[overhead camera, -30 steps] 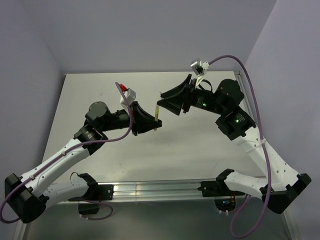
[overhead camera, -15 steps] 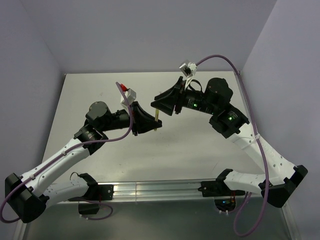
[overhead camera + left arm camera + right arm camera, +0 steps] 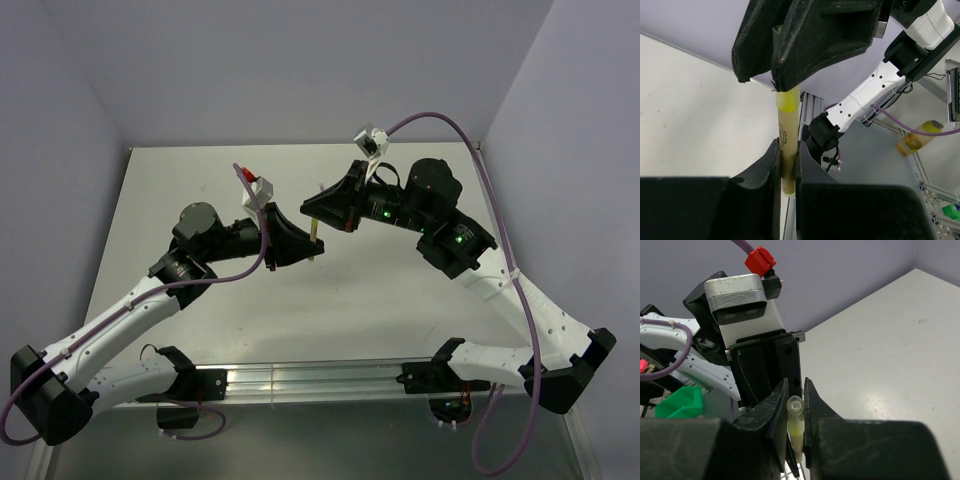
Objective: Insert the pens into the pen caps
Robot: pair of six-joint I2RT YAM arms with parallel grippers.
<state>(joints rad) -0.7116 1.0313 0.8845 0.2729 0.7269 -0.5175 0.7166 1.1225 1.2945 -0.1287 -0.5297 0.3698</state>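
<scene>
My left gripper point(image 3: 303, 247) is shut on the yellow pen point(image 3: 316, 231) and holds it upright above the table; the left wrist view shows its olive barrel point(image 3: 788, 137) pinched between my fingers. My right gripper point(image 3: 313, 207) is shut on a pale translucent pen cap point(image 3: 796, 416), directly above the left gripper. In the left wrist view the cap point(image 3: 788, 100) sits over the pen's top end, yellow showing through it. In the right wrist view the left gripper point(image 3: 771, 371) is just behind the cap. The blue and grey-purple pens and the other caps are out of view.
The white table point(image 3: 400, 290) is walled at the back and on both sides. An aluminium rail point(image 3: 300, 378) runs along its near edge between the arm bases. Both arms meet over the table's middle, with cables looping above them.
My right gripper has moved left and down and closed on the cap, which was already on the pen's top end. The left gripper has stayed in place holding the pen.
</scene>
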